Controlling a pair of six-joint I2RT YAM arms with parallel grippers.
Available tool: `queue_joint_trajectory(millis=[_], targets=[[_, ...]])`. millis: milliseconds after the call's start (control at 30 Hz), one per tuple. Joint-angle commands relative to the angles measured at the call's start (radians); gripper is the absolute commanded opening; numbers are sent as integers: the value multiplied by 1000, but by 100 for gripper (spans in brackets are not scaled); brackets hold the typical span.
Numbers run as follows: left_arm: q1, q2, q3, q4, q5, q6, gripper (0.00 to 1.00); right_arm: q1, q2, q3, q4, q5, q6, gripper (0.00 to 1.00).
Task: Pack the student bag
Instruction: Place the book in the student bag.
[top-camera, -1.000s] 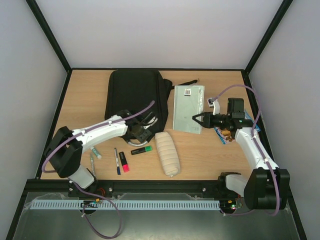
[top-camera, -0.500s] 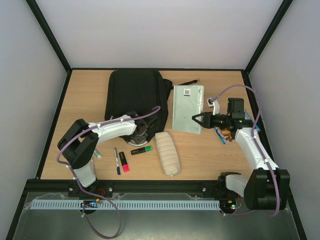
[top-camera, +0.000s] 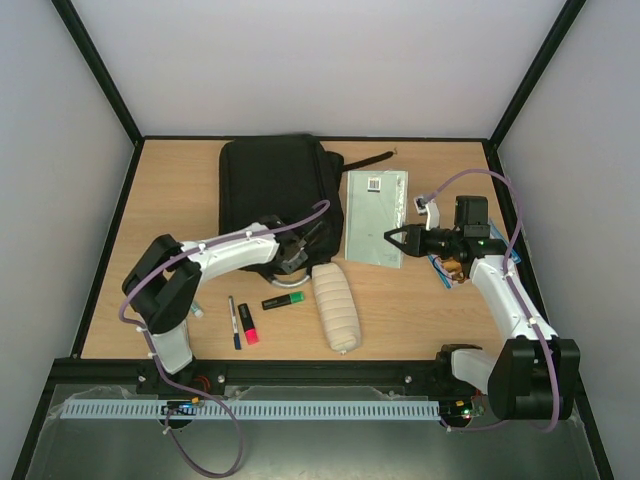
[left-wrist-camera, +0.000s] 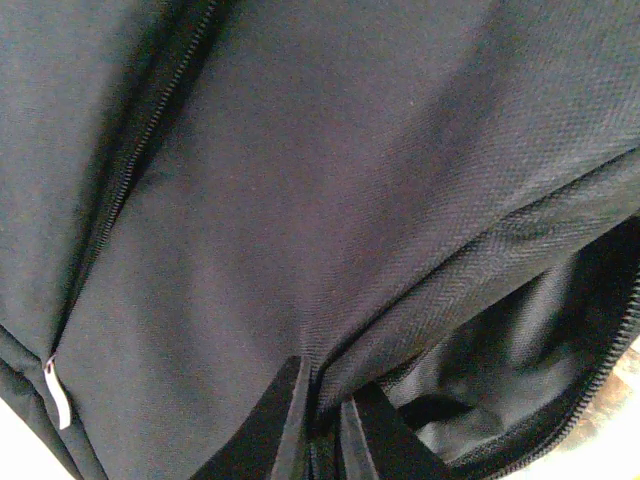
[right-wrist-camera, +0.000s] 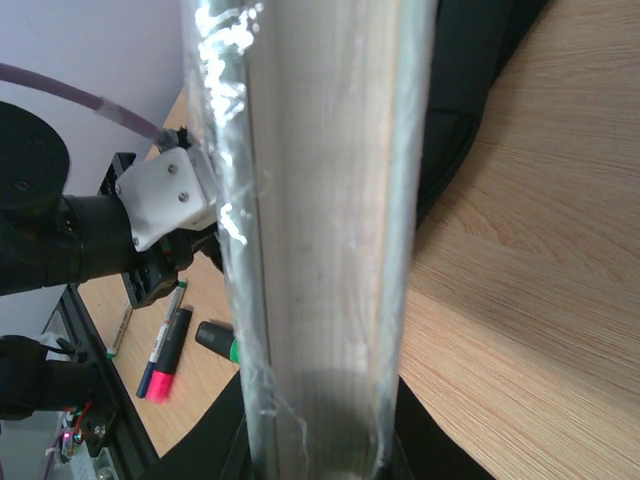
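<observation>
Top external view has the student bag (top-camera: 272, 190) lying flat at the far middle of the tabletop (top-camera: 170, 200), with its near edge under the left tool (top-camera: 296, 255). From the left wrist, that tool's fingers (left-wrist-camera: 290, 425) stand close together, pinching a fold of black fabric beside an open zipped mouth. Only dark lining (left-wrist-camera: 500, 380) shows inside the mouth. The right tool (top-camera: 390, 237) is clamped on the near right edge of a plastic-wrapped notebook (top-camera: 375, 210), which lies just right of the bag. A cream pencil case (top-camera: 335, 305) lies near the bag's front corner. To its left are a green highlighter (top-camera: 284, 300), a pink highlighter (top-camera: 248, 325) and a pen (top-camera: 233, 320), all close to the near edge. Pale walls (top-camera: 60, 150) close in the wooden surface on three sides. Bare wood runs along the far left, and more lies between the pencil case and the right arm.
</observation>
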Motion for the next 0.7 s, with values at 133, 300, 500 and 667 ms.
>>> queue_joint_trajectory(millis=[133, 300, 500, 667], targets=[[-6, -69, 132, 80, 23, 11, 2, 4, 24, 178, -116, -76, -6, 1], [-3, -105, 188, 130, 7, 25, 2, 46, 135, 328, -389, -143, -53, 1], [28, -159, 168, 240, 15, -16, 2, 105, 154, 338, -458, -148, 17, 1], [77, -217, 108, 346, 102, -64, 2, 133, 166, 314, -499, -181, 51, 1]])
